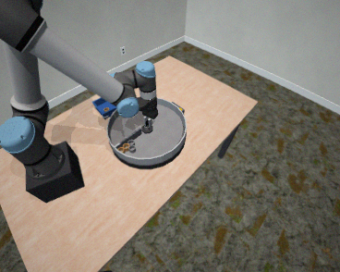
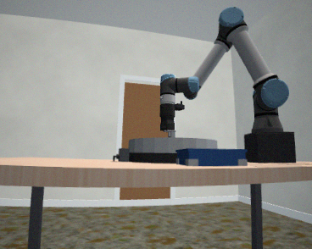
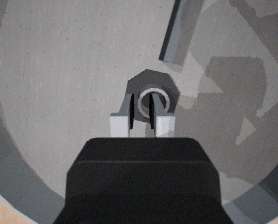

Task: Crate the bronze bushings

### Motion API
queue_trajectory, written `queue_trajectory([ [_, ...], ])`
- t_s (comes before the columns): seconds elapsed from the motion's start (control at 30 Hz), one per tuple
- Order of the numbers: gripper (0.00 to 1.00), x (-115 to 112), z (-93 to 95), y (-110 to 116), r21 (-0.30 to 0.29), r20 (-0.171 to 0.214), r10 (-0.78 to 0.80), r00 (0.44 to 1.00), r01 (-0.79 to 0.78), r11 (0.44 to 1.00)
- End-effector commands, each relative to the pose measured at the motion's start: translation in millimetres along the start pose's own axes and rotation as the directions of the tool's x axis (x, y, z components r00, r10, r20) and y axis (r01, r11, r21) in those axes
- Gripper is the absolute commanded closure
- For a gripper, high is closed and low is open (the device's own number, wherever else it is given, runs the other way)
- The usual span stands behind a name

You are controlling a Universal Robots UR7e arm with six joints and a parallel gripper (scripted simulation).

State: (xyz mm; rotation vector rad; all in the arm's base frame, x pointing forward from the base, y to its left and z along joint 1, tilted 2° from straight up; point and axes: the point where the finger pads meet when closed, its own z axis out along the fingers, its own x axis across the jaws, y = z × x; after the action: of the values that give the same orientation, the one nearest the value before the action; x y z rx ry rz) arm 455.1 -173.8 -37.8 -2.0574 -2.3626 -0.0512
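The grey round turning table [image 1: 169,155] [image 2: 147,146] [image 3: 60,65] has a raised wall. Bronze bushings [image 1: 126,146] and steel bushings [image 1: 132,143] lie close together inside it, by the wall on the robot's side. The blue crate [image 1: 99,105] [image 2: 210,157] stands beside it, with a bronze bushing [image 1: 106,109] inside. My gripper [image 1: 148,119] [image 2: 171,134] [image 3: 141,104] is partly open and empty, pointing down over the dark hub [image 3: 167,82] at the middle of the turning table. A pale ring [image 3: 154,89] shows on the hub, partly hidden by one finger; its metal cannot be told.
A low dark bar [image 1: 128,138] [image 3: 173,37] runs from near the hub towards the wall, beside the bushings. A small unit with a yellow part [image 1: 180,109] sits outside the far side of the wall. The robot's black base block [image 1: 58,180] [image 2: 270,147] stands on the table top.
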Motion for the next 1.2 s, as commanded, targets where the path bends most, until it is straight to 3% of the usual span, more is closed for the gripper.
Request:
queue_trajectory([
  [0.0, 0.58, 0, -1.2, 0, -0.001, 0.001, 0.000, 1.000, 0.000, 1.000],
  [0.77, 0.58, 0, -6.7, 0, -0.001, 0.001, 0.000, 1.000, 0.000, 1.000],
  [0.93, 0.58, 0, -37.5, 0, -0.001, 0.001, 0.000, 1.000, 0.000, 1.000],
  [1.17, 0.58, 0, -37.5, 0, -0.001, 0.001, 0.000, 1.000, 0.000, 1.000],
])
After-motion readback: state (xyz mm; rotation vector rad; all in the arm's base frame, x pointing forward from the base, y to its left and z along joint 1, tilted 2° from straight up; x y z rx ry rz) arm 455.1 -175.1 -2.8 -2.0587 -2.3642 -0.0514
